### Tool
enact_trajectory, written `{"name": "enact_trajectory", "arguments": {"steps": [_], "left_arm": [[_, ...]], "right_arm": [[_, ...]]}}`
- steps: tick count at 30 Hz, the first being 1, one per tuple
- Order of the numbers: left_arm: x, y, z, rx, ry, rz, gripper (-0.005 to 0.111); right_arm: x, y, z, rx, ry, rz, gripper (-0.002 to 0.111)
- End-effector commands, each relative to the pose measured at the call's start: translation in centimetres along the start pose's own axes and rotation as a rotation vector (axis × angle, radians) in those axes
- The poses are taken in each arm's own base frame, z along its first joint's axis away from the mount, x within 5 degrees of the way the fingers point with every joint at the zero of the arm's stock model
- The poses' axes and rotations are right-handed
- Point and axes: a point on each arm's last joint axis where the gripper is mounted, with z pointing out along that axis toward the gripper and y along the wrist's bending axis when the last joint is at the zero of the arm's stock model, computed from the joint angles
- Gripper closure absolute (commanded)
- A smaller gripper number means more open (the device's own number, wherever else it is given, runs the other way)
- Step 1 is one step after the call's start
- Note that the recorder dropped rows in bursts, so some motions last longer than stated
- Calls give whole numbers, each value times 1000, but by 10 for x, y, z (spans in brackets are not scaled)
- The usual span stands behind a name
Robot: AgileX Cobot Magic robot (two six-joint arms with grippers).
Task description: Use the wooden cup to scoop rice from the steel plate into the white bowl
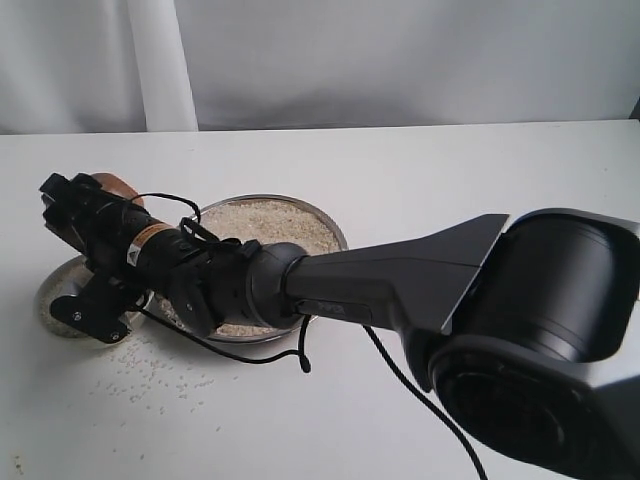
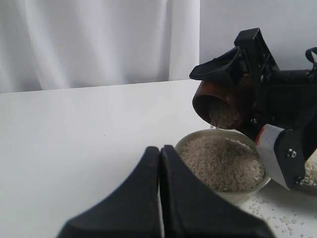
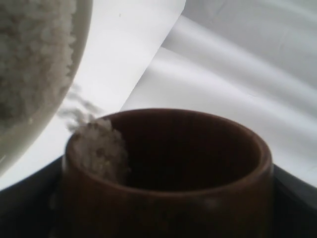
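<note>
The right gripper (image 2: 233,91) clasps the wooden cup (image 2: 210,94), tilted above the white bowl (image 2: 233,196) (rice (image 2: 220,161) trickling off its lip). The left gripper (image 2: 160,151) hovers away from the bowl, pinched together and empty.

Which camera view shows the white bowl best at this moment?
The left wrist view. There the white bowl appears nearly whole, with its rim and the rice inside it. In the exterior view the right hand covers most of the bowl. The right wrist view shows only a blurred piece of its rim.
</note>
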Motion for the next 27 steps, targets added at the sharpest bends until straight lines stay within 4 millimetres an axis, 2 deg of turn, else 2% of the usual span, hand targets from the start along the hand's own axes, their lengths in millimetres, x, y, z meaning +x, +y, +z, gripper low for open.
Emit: {"name": "enact_trajectory", "arguments": {"steps": [1,7,10,15,22,27], "left_arm": [[0,0,0,6,-9,-12,107],[0,0,0,6,-9,-12,107],[0,0,0,6,-9,-12,107],[0,0,0,6,-9,-12,107],[0,0,0,6,-9,-12,107],[0,0,0,6,-9,-12,107]], "right_arm": [[6,-13,-2,43,16,-27,108],[2,-20,-4,56,11,-24,108],[-8,-13,-7,42,-12,-45,108],[-6,-11,-10,108,39,-38,108],[-4,-12,-10,111,57,-12,108],[-9,-3,-10,36,14,-9,108]]}}
